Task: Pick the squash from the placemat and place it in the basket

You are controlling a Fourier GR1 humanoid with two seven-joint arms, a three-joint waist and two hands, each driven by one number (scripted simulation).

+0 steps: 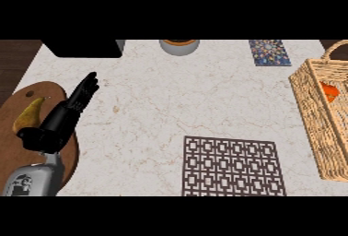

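The brown lattice placemat [229,166] lies at the front middle of the counter with nothing on it. A wicker basket [319,129] stands along the right edge, its handle at the top right. Inside it, near the far end, an orange shape [329,92] shows through the weave; it looks like the squash. My left hand [68,113] rests at the left with fingers straight and pointing up, over the edge of a wooden board, holding nothing. My right hand does not show.
A round wooden board [17,103] at the left edge carries a yellow-brown pear [28,115]. At the back stand a black box [85,48], a grey bowl [179,47] and a blue patterned tile [269,52].
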